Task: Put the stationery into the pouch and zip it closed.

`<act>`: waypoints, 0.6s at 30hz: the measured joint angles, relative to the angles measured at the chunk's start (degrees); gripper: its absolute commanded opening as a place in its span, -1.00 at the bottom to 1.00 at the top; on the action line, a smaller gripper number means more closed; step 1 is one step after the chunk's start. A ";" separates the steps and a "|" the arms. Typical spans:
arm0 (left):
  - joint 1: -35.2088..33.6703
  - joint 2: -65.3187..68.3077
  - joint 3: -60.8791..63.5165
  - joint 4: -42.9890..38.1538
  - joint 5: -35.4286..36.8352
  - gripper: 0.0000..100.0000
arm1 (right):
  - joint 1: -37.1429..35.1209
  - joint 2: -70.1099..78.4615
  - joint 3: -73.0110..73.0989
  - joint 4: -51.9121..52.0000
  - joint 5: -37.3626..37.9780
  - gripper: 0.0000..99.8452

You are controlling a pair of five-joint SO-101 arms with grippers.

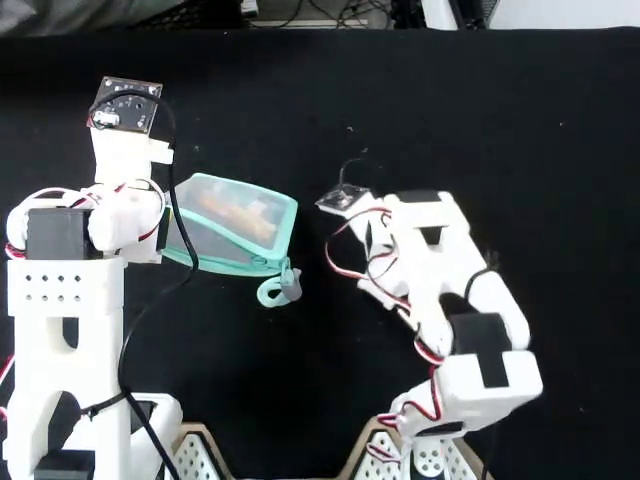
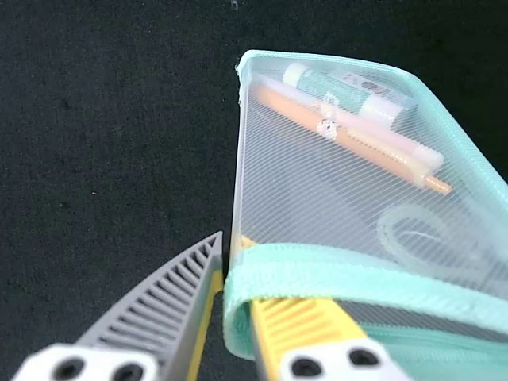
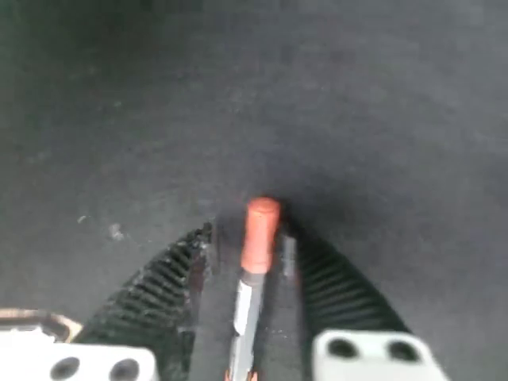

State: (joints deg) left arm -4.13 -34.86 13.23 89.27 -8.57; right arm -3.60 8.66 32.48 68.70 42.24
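Note:
The teal mesh pouch (image 1: 235, 225) lies left of the table's middle, its zip pull (image 1: 283, 285) at the near right corner. Inside the pouch (image 2: 317, 198) I see an orange pen (image 2: 357, 143), a white and green tube (image 2: 349, 87) and a clear loop (image 2: 413, 234). My left gripper (image 2: 232, 246) is shut on the pouch's left end (image 1: 168, 228), by the zip edge. My right gripper (image 3: 246, 230) points down at the cloth and stands open. A pen with a red cap (image 3: 259, 226) lies between its fingers, with a gap on each side.
Black cloth (image 1: 480, 130) covers the whole table. The right arm's white body (image 1: 440, 280) stands right of the pouch. The arm bases (image 1: 280, 455) sit at the near edge.

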 measured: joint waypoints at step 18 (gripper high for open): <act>0.00 0.00 0.00 0.00 0.00 -0.94 | 0.88 1.23 -2.37 -0.35 2.81 -0.98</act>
State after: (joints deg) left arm -4.13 -34.86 13.23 89.27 -8.57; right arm -2.73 9.89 30.11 68.35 45.05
